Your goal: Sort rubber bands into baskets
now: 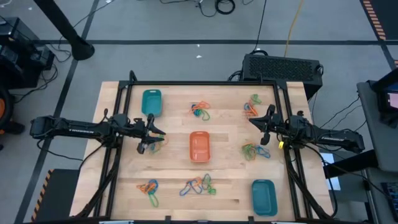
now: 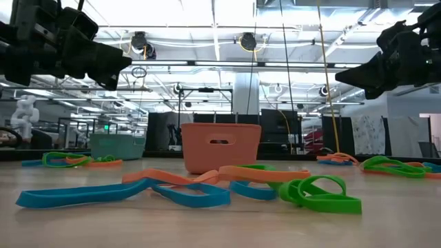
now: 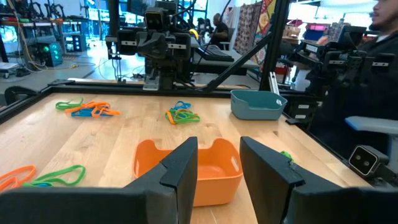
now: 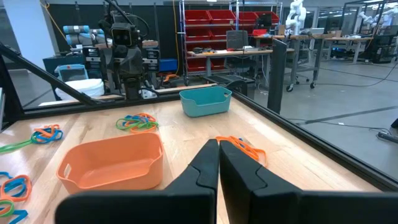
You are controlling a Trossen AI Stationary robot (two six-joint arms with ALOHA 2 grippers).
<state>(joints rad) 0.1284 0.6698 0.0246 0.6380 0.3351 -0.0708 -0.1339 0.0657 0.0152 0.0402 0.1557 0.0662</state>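
An orange basket (image 1: 199, 147) stands at the table's middle. One teal basket (image 1: 151, 101) stands at the far left and another (image 1: 263, 196) at the near right. Piles of orange, green and blue rubber bands lie on the wood at the far middle (image 1: 199, 111), far right (image 1: 252, 106), right (image 1: 255, 150), near left (image 1: 148, 188) and near middle (image 1: 199, 185). My left gripper (image 3: 217, 171) is open and empty, raised left of the orange basket (image 3: 149, 165). My right gripper (image 4: 219, 165) is shut and empty, raised right of the orange basket (image 4: 112, 163), over loose orange bands (image 4: 244, 147).
A black frame (image 1: 205, 83) runs around the table's far edge and sides. A black box (image 1: 281, 66) stands behind the far right corner. Bare wood lies between the baskets and the piles. A person (image 3: 367, 68) stands beyond the table in the left wrist view.
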